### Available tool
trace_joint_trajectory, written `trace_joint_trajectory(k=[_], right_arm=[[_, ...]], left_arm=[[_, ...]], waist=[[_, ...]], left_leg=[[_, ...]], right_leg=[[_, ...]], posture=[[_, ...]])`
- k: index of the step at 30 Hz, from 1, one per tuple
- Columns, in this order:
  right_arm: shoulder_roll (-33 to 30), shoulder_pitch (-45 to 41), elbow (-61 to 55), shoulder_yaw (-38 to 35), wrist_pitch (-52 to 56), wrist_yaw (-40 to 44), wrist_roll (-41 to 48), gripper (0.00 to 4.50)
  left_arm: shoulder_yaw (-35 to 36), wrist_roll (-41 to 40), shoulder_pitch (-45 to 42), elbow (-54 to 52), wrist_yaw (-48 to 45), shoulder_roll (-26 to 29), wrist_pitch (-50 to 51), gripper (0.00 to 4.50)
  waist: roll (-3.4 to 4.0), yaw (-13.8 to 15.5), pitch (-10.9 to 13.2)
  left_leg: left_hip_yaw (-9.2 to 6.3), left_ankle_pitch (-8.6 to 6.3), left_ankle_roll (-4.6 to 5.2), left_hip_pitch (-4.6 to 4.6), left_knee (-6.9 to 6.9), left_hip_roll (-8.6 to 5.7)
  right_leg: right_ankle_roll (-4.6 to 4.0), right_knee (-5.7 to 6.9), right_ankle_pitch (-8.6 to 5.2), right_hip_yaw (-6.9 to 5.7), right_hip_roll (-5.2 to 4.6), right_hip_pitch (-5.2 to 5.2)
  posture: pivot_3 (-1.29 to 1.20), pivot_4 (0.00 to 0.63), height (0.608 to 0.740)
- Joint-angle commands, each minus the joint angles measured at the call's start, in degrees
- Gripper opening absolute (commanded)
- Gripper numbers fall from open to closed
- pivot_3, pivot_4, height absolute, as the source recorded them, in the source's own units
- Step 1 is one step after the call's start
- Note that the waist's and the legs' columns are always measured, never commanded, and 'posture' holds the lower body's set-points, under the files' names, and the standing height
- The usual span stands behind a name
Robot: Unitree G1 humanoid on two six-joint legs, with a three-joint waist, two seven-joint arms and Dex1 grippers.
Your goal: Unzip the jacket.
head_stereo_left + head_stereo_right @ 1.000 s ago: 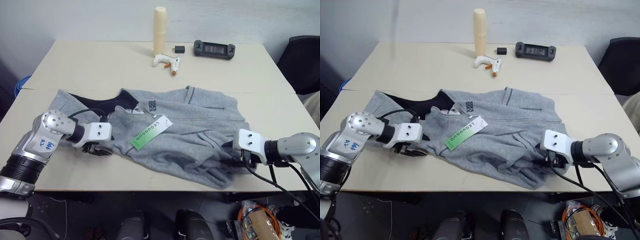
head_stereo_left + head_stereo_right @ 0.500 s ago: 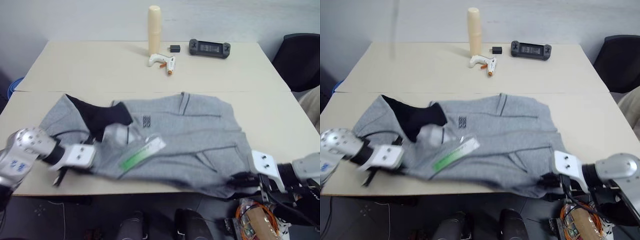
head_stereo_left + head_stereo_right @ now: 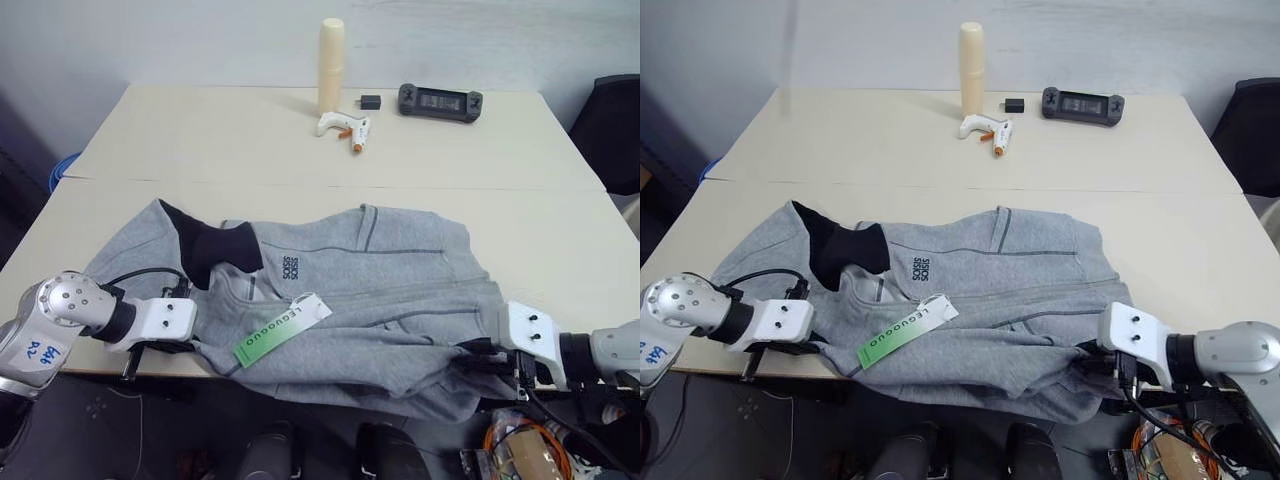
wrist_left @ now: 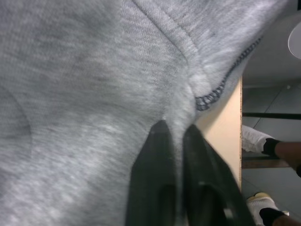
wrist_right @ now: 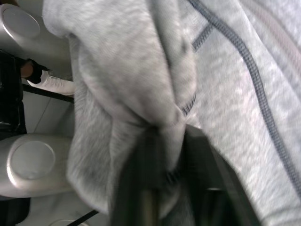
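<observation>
Jacket (image 3: pixel 340 300) first: you have one light grey fleece jacket spread across the near half of the table (image 3: pixel 200 130), its lower hem drooping over the near edge. Take the jacket as your landmark. Its collar end lies toward your left, where one patch of dark navy lining (image 3: pixel 215 250) is folded out. One small chest logo (image 3: pixel 290 268) sits just beside that lining, and one green-and-white hang tag (image 3: pixel 282 328) lies on the fleece below the logo. You can count two darker grey seam lines running across the body, and one short vertical seam near the far edge.

Your left gripper (image 4: pixel 174 141) is at the jacket's near left edge, its two black fingers (image 4: pixel 155 160) pinched together on a ridge of fleece just beside the stitched hem. Your right gripper (image 5: pixel 167 136) is at the jacket's near right corner, its two fingers clamped on a bunched fold of the grey cloth that hangs off the table edge.

Beyond the jacket, well apart from it on the far half of the table, you have four things in a loose group: one cream upright cylinder (image 3: pixel 330 65), one white glue-gun-like tool (image 3: pixel 345 128) with an orange tip just in front of it, one small black block (image 3: pixel 370 101), and one black handheld controller (image 3: pixel 440 101) farthest to your right.
</observation>
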Motion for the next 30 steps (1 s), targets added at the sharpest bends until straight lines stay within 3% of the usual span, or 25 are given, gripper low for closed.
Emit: trace_joint_trajectory(k=[1,3,6,8,11,17,20,25,30], right_arm=[[-1.30,1.61,-3.28,-6.61,-0.01,1.76,0.54,2.18],[-1.34,1.28,-4.36,-9.31,-0.70,2.37,0.73,2.95],[-0.70,-4.59,-6.49,-10.10,-1.24,0.65,3.59,4.00],[0.10,-9.47,-7.39,-6.69,-1.54,-1.71,4.12,4.04],[4.51,-18.11,-7.78,5.47,-5.05,-7.72,-1.26,4.04],[16.85,-30.04,0.96,28.37,-14.77,-14.31,-16.79,4.04],[21.38,-33.52,6.57,35.51,-21.41,-13.59,-21.51,3.46],[27.85,-37.03,12.02,40.82,-26.37,-12.37,-22.50,2.59],[31.95,-38.93,16.11,44.34,-30.16,-14.48,-28.02,0.89]], left_arm=[[4.83,-3.35,5.33,-1.04,-2.75,2.98,2.79,1.66],[8.99,-7.05,7.74,-2.23,-4.84,4.10,4.52,2.34],[16.26,-18.91,8.26,-5.15,-10.98,5.29,13.38,3.27],[18.92,-25.37,6.14,-6.48,-13.86,6.21,18.44,3.87],[18.91,-30.98,-0.08,-6.87,-14.17,6.57,23.05,3.87],[9.06,-26.57,-9.47,-5.34,-12.91,5.23,20.77,3.87],[5.32,-25.20,-13.56,-4.20,-13.17,4.16,20.36,3.89],[0.36,-22.87,-21.98,-1.55,-11.45,0.21,20.79,3.89],[-0.71,-22.04,-23.77,-1.88,-10.62,-1.73,21.12,3.89]], waist=[[-0.01,-0.47,0.00],[-0.04,-0.83,0.02],[-0.14,-1.45,0.08],[-0.14,-1.89,0.09],[-0.21,-1.94,0.06],[-0.23,-2.16,0.08],[-0.26,-2.23,0.10],[-0.31,-2.07,0.09],[-0.35,-2.22,0.07]], left_leg=[[0.00,0.00,0.00,0.00,-0.01,0.02],[0.00,-0.01,-0.04,-0.01,-0.02,0.10],[0.00,-0.05,-0.19,-0.01,-0.02,0.27],[-0.03,-0.04,-0.26,-0.01,-0.02,0.32],[-0.07,-0.07,-0.33,0.00,-0.01,0.31],[0.19,0.04,-0.36,-0.12,-0.02,0.23],[0.29,0.08,-0.33,-0.17,0.02,0.22],[0.26,0.10,-0.29,-0.21,0.09,0.25],[0.25,0.10,-0.29,-0.21,0.11,0.26]], right_leg=[[0.00,-0.01,0.00,0.00,0.02,-0.01],[-0.04,-0.02,-0.02,0.00,0.08,-0.04],[-0.13,-0.01,-0.08,0.02,0.27,-0.08],[-0.17,0.00,-0.10,0.01,0.30,-0.09],[-0.20,-0.02,-0.12,0.01,0.30,-0.07],[-0.22,0.29,-0.14,0.11,0.52,-0.29],[-0.21,0.33,-0.14,0.10,0.83,-0.37],[-0.20,0.34,-0.15,0.17,0.88,-0.37],[-0.19,0.36,-0.15,0.22,0.89,-0.35]], posture=[[0.00,0.150,0.740],[0.00,0.150,0.740],[0.00,0.150,0.740],[0.00,0.150,0.740],[0.00,0.150,0.740],[0.00,0.150,0.740],[0.00,0.150,0.740],[0.00,0.150,0.740],[0.00,0.150,0.740]])
